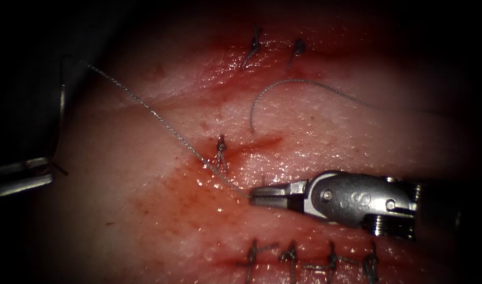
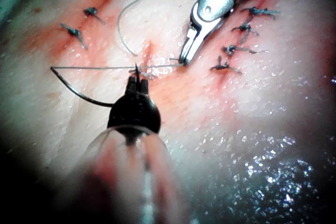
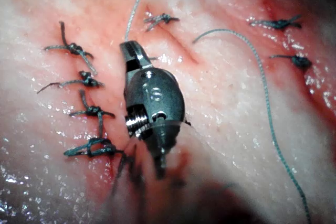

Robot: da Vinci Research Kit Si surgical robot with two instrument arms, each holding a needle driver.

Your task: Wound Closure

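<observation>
Steel-grey and curved, the needle (image 2: 79,92) sits off the tissue's (image 1: 146,221) left edge, free of the flesh, held by the left tool (image 2: 137,83). In the endoscope view it stands nearly upright (image 1: 61,105), its long axis running up and down beside the tissue's dark left border, with the left tool's jaws (image 1: 21,178) pressed together on its lower end. In the left wrist view the arc sweeps away from the jaws and its far end meets the thread (image 1: 146,108).

From there the thread runs taut and slanting across the tissue, down to the right tool (image 1: 257,195), passing just beside a knotted stitch (image 1: 220,152) at the left end of the cut (image 1: 257,143). The right tool lies almost level, pointing left, its jaws pinched shut on the thread close above the tissue surface. Red fluid (image 1: 188,194) stains the tissue around its tips.

A loose, curved length of thread (image 1: 283,87) lies toward the upper edge. Four finished stitches (image 1: 309,257) line the lower edge, and two more (image 1: 275,47) sit near the top.
</observation>
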